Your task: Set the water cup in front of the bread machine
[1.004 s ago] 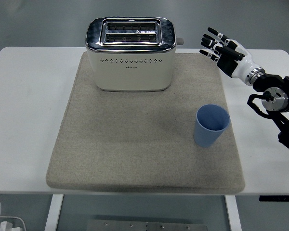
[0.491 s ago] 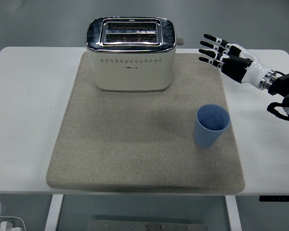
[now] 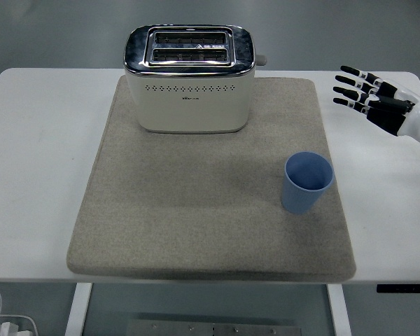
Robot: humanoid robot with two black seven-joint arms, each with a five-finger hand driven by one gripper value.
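Near the table's (image 3: 35,175) front edge lies the near border of a grey-beige mat (image 3: 196,217), which covers most of the middle of the white surface and reaches back almost to the far edge. On the mat's right side, closer to its front right corner than to its back, stands the blue water cup (image 3: 307,183), upright, open end up, with nothing touching it. Farther back, by the table's right edge, the right hand (image 3: 381,105) hovers above the bare white surface beside the mat, well apart from the cup; its fingers (image 3: 351,87) are spread wide and straight, pointing left, and hold nothing. Farthest back, at the mat's far edge and left of its middle, sits the cream bread machine (image 3: 190,78) with a shiny metal top and two slots, its front face turned toward the near edge.
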